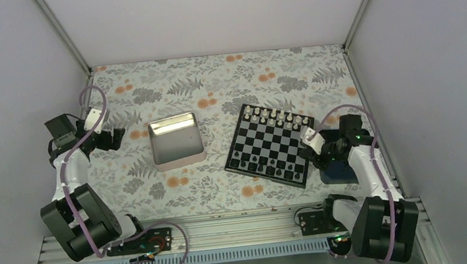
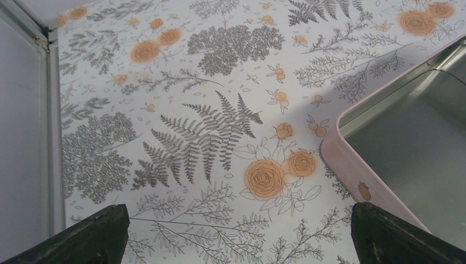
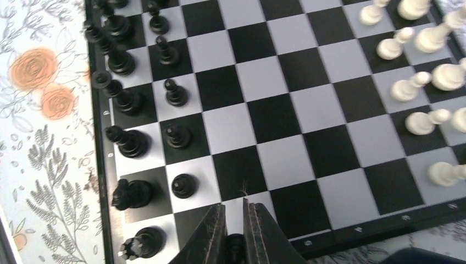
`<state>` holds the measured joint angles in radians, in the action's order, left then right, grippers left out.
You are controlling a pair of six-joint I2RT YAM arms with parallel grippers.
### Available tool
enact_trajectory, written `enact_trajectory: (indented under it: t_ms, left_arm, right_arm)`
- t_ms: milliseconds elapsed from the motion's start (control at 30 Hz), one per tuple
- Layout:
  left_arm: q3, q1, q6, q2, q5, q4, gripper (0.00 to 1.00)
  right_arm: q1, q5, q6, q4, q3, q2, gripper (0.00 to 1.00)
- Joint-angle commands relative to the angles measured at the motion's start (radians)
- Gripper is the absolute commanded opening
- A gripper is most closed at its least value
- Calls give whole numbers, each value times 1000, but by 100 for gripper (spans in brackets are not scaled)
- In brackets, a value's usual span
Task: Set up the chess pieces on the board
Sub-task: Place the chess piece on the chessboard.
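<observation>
The board (image 1: 266,176) lies right of centre on the floral table. Black chess pieces (image 1: 259,161) stand in two rows along its near edge, white figures (image 1: 275,115) along its far edge. In the right wrist view the black pieces (image 3: 177,136) fill the board's (image 3: 280,118) left files. My right gripper (image 3: 233,212) is shut on a small black chess piece (image 3: 235,245), held between the fingers just above the board's near corner squares, next to a black pawn (image 3: 183,185). It also shows in the top view (image 1: 315,146). My left gripper (image 2: 239,214) is open and empty over the table, far left (image 1: 115,137).
A silver square tin (image 1: 176,140) sits left of the board; its pink rim (image 2: 351,165) is by my left gripper's right finger. A dark blue tray (image 1: 338,172) lies under the right arm. White walls and metal posts close in the table.
</observation>
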<state>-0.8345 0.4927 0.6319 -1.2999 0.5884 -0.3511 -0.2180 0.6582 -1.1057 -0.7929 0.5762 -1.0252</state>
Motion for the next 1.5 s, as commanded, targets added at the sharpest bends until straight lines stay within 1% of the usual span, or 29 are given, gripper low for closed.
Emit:
enact_trajectory:
  t_ms: [0,267,667,1133,1467]
  left_arm:
    - [38,-3,-10,12,22,41,100]
    - [96,-3,2,7,7,88,100]
    - [114,-4,-3,-2,9,106,100]
    - [123,-3,-1,5,0,115,100]
    - [124,-2,8,-1,-5,116,100]
  right_arm:
    - [-11,58,-124,-46,-28,-19,9]
    - [-11,39,-209,-83,-34,-141,9]
    - [-11,32,-238,-89,0,-251,10]
    - [-11,43,-226,-49,17,-290,11]
    - [-11,64,-234,-65,43,-325,12]
